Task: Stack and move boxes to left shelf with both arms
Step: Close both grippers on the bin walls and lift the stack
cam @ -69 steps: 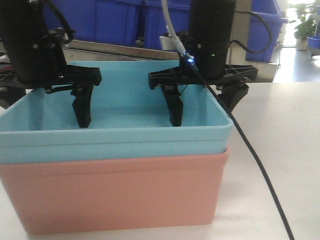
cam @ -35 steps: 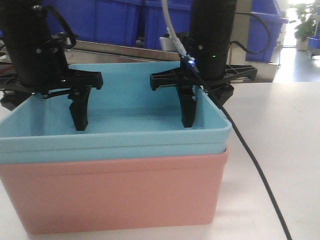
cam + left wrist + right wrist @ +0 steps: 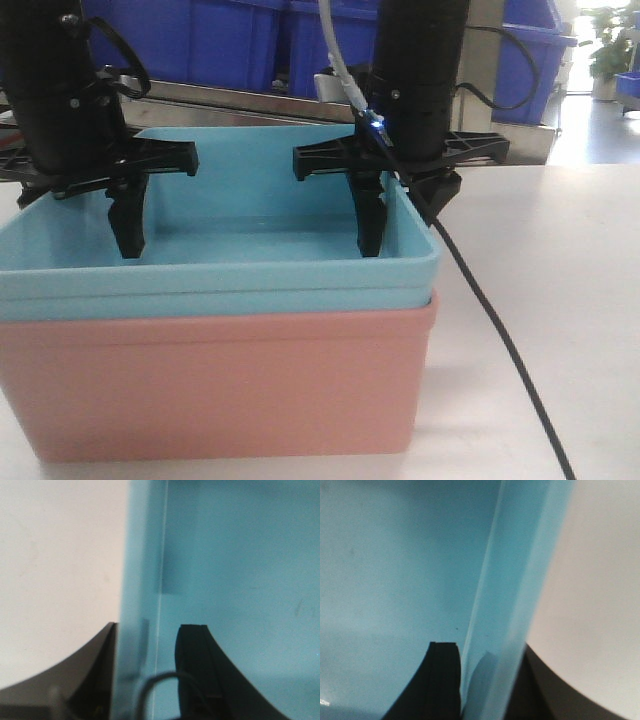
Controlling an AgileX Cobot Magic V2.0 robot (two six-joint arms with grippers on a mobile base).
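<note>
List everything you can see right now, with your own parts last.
blue bin: one, light blue, nested in the pink bin
pink bin: one, salmon pink, on the table, nearest the front camera
table: one, white, under the bins
crates: several, dark blue, behind the table
steel bar: one, silver, below the crates, behind the bins
plant: one, green, far back right
black cable: one, running from the right arm across the table
white cable: one, on the right arm
left gripper: one, black, straddling the blue bin's left wall; grip unclear
right gripper: one, black, straddling the blue bin's right wall; grip unclear
</note>
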